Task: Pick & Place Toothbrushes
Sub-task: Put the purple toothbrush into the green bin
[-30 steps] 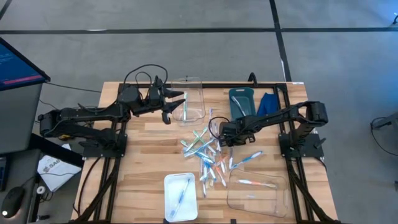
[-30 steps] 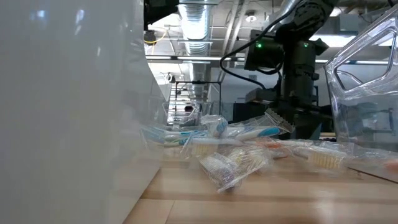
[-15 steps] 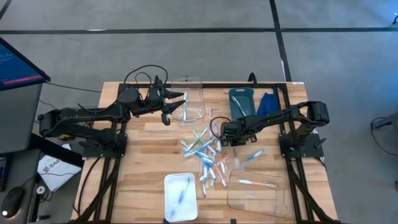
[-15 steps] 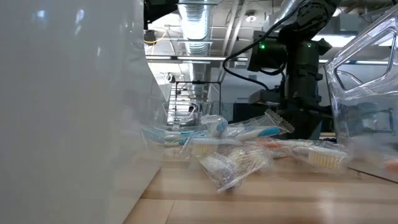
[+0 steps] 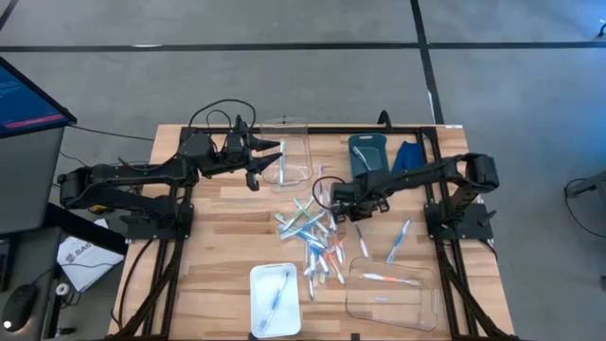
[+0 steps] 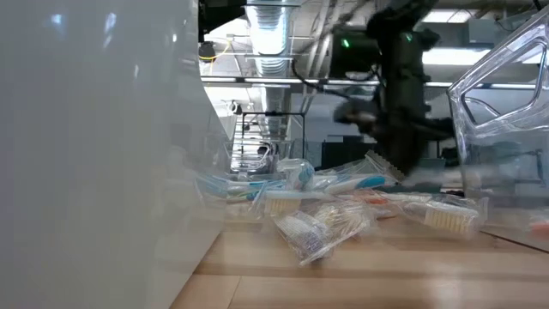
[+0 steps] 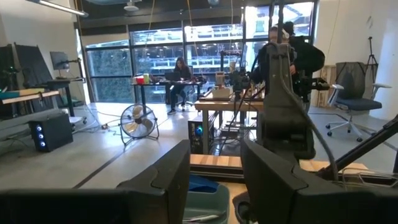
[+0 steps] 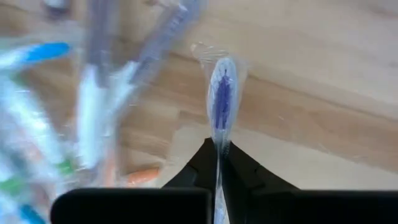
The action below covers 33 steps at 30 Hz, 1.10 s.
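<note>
Where pile (image 5: 315,237) thins, right end effector (image 8: 219,149) seemingly pinching toothbrush (image 8: 222,102).

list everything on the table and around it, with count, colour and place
toothbrushes: over a dozen, whitish with green, blue, orange parts, piled mid-table
purple toothbrush: one, wrapped, in the right end effector
stray toothbrush: one, blue, lying right of the pile
clear bins: two, near right and far centre, each with a toothbrush inside
white tray: one, near edge, one toothbrush inside
teal bin: one, far right
blue cloth: one, beside the teal bin
monitor: one, off the table's left
left end effector: open, empty, over the far clear bin
right end effector: shut on the purple toothbrush, at the pile's far right edge
</note>
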Each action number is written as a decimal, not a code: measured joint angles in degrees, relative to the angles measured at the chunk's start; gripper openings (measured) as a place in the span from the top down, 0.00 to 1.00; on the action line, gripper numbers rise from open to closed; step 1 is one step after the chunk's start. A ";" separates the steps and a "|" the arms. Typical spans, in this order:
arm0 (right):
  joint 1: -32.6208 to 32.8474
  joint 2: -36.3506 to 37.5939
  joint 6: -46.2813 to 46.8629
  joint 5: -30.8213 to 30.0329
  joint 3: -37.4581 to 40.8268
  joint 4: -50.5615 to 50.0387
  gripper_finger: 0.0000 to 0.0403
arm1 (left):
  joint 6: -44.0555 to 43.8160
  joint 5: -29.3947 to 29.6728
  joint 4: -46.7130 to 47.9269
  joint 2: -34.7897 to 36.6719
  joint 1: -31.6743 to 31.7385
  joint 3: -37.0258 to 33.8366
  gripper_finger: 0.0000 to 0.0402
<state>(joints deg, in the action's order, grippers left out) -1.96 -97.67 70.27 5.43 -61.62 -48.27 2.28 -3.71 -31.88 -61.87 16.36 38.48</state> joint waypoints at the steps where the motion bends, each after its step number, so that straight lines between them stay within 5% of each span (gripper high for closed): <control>1: 0.00 0.02 -0.90 -0.16 -1.64 -0.95 0.99 | 0.00 -0.02 0.02 0.00 0.00 0.00 0.66; 14: -8.50 0.17 -10.89 -8.27 -21.68 -23.61 1.00 | -1.24 -0.02 1.51 0.00 0.00 0.00 0.66; 23: -23.90 0.24 -18.85 -11.54 -32.65 -28.20 1.00 | -1.73 -0.02 2.58 0.00 -1.84 0.00 0.66; 33: -41.23 -2.10 -14.75 -8.11 -33.31 -27.56 1.00 | -1.35 -0.02 3.17 1.58 -3.30 0.02 0.66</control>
<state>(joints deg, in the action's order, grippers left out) -43.19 -99.77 55.51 -2.67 -94.94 -75.84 0.93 -3.73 -28.71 -60.29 13.06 38.50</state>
